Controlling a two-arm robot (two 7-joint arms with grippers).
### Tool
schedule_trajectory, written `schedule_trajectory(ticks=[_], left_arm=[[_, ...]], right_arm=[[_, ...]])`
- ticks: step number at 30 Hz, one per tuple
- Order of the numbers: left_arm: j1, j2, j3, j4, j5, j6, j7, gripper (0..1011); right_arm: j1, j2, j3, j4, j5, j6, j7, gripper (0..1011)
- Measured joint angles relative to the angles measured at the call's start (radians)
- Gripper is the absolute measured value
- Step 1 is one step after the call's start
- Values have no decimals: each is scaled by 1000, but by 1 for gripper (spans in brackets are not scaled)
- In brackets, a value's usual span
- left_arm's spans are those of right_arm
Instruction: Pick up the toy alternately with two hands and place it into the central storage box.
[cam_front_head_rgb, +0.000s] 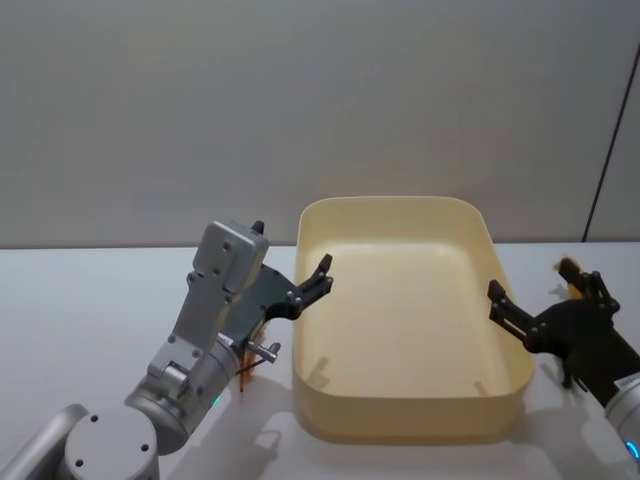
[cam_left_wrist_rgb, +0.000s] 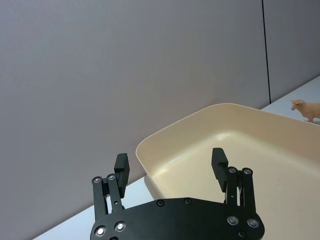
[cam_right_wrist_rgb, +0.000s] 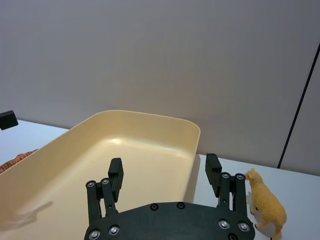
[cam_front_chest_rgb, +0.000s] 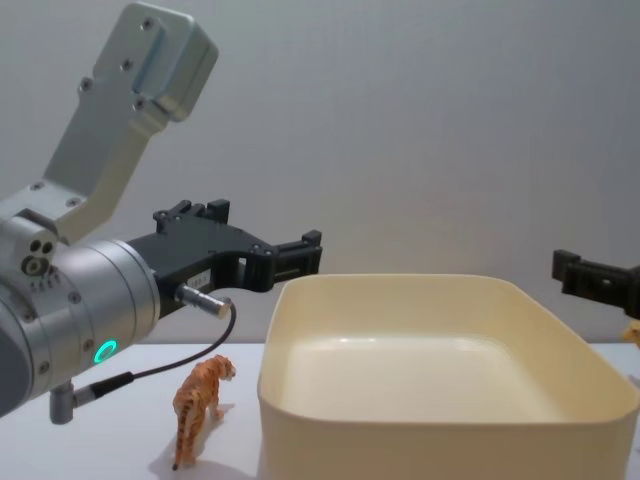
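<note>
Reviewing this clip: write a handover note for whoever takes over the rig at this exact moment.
Left tool: open, empty, raised beside the left rim of the storage box.
Right tool: open, empty, at the box's right side.
Tiger toy: standing left of the box, below the left arm.
Tan animal toy: standing right of the box, close to the right tool.
Done: nothing is in the box yet.
Left: pick up both toys and place them in the box.

Even soft light, faint shadows.
</note>
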Motion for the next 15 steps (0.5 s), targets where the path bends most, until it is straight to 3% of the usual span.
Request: schedule_trajectory(ticks=[15], left_arm=[[0,0,0,0,0,0,0,1001]], right_arm=[[-107,60,36,-89,18,36,-109,1001]])
